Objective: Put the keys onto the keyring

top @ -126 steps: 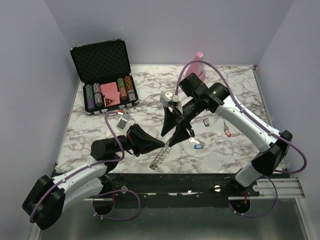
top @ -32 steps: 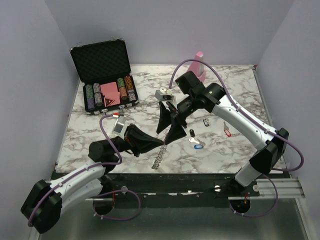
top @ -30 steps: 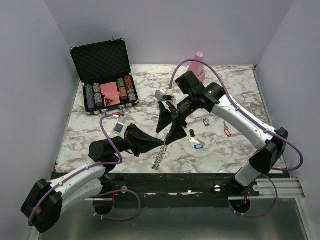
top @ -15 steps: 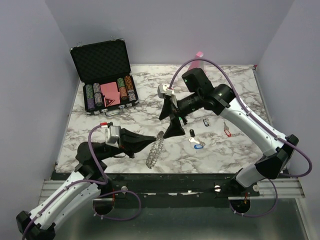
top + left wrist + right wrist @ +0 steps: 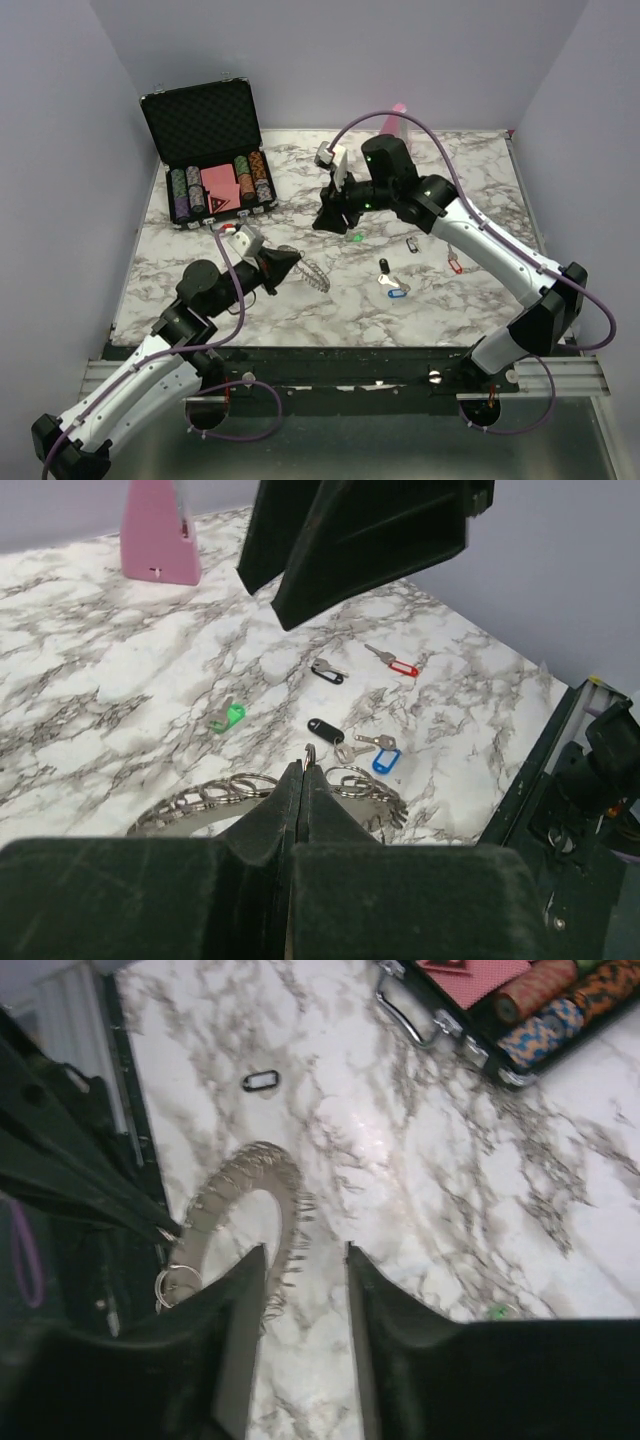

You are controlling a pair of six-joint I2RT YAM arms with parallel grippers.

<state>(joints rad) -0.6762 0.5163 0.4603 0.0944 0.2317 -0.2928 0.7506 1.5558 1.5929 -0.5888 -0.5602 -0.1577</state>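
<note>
A robot lab test cell: plain lilac walls (image 5: 60, 120) box in a marble-print worktop (image 5: 470, 170). A left arm (image 5: 150, 370) and right arm (image 5: 490, 240) stand at an aluminium rail (image 5: 560, 375), purple cables (image 5: 238, 437) looping. A chip case (image 5: 205, 125) serves as a prop.

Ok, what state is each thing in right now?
left gripper: shut on the keyring's rim
right gripper: open, empty
keyring: held at one edge
keys: lying loose on the table
poker chip case: open, lid up
pink block: standing upright
</note>
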